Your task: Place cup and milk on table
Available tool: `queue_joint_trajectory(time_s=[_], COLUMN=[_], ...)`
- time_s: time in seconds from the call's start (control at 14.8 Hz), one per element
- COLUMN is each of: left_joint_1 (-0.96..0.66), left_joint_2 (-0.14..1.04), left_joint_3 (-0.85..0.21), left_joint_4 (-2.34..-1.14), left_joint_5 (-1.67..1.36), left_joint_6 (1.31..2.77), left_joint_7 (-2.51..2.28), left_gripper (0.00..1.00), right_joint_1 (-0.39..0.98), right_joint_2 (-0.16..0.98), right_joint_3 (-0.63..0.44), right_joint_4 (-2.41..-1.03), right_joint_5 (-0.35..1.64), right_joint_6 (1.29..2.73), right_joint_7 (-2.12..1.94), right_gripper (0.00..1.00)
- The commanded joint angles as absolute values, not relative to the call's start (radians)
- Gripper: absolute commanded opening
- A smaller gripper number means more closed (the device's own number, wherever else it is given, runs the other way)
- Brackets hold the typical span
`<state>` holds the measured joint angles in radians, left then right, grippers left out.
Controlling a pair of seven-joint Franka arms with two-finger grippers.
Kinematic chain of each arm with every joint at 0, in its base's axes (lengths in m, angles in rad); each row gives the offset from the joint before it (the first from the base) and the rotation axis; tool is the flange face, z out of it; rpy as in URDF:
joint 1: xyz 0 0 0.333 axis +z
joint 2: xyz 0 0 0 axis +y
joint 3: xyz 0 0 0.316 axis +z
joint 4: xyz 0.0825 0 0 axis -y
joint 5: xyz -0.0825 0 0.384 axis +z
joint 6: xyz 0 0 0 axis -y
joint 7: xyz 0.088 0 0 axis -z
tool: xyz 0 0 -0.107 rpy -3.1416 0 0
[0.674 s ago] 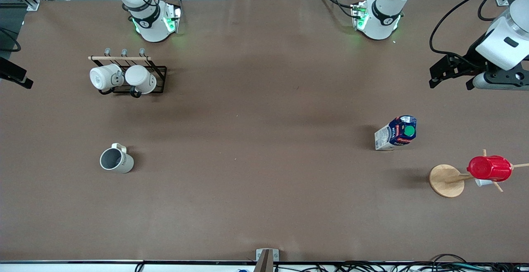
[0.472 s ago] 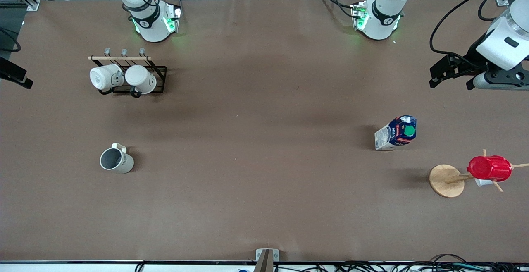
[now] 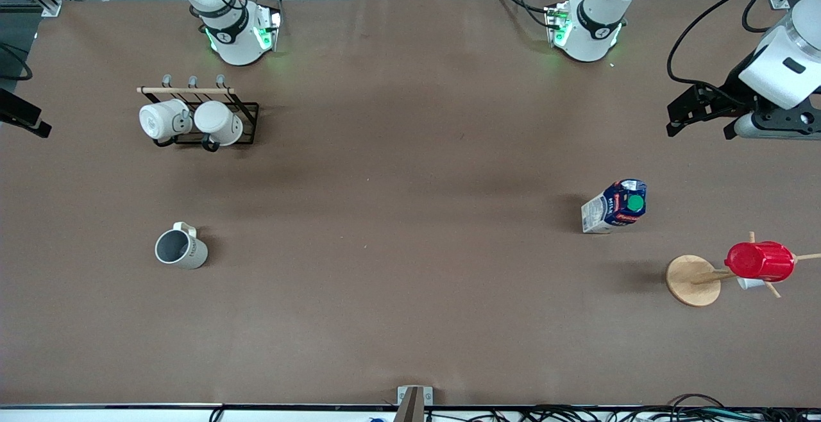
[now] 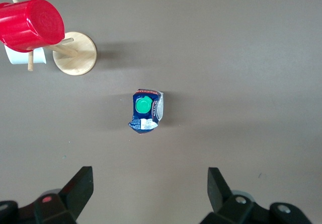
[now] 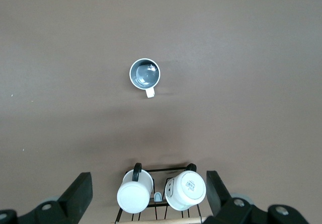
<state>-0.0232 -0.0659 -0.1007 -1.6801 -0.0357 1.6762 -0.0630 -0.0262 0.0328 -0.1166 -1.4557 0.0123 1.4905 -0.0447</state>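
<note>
The cup (image 3: 179, 249), a beige-grey mug with a grey inside, stands upright on the brown table (image 3: 410, 217) toward the right arm's end. It also shows in the right wrist view (image 5: 145, 74). The milk (image 3: 616, 206), a blue and white carton with a green cap, stands on the table toward the left arm's end. It also shows in the left wrist view (image 4: 146, 110). My left gripper (image 3: 699, 131) (image 4: 150, 176) is open and empty, high over the table near the milk. My right gripper (image 5: 148, 181) is open and empty, high over the mug rack.
A black wire rack (image 3: 247, 111) with two white mugs (image 3: 218, 122) stands farther from the camera than the cup; it also shows in the right wrist view (image 5: 153, 173). A wooden cup tree (image 3: 693, 279) carrying a red ribbed cup (image 3: 760, 261) stands nearer than the milk.
</note>
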Motion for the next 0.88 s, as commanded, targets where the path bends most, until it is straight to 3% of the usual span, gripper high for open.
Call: queue_joint_trajectory(time_s=[0.0, 0.47, 0.81], left_joint_1=[-0.017, -0.015, -0.018], left_joint_2=[-0.055, 0.011, 0.101], left_joint_3=[-0.100, -0.086, -0.086], left_joint_4=[-1.667, -1.670, -1.675], left_joint_5=[-0.043, -0.046, -0.041], left_joint_6=[1.660, 1.698, 1.776], left_joint_7=[-0.051, -0.049, -0.051], left_gripper=[1.00, 1.00, 1.00], right_joint_1=[-0.025, -0.026, -0.023], right_joint_2=[0.015, 0.066, 0.213], right_joint_3=[-0.115, -0.117, -0.115], right_joint_4=[-1.471, -1.451, -1.471], right_joint_5=[-0.005, 0.001, 0.044], right_joint_6=[1.497, 1.519, 1.650], right_joint_7=[-0.028, -0.035, -0.046], right_gripper=[1.00, 1.00, 1.00])
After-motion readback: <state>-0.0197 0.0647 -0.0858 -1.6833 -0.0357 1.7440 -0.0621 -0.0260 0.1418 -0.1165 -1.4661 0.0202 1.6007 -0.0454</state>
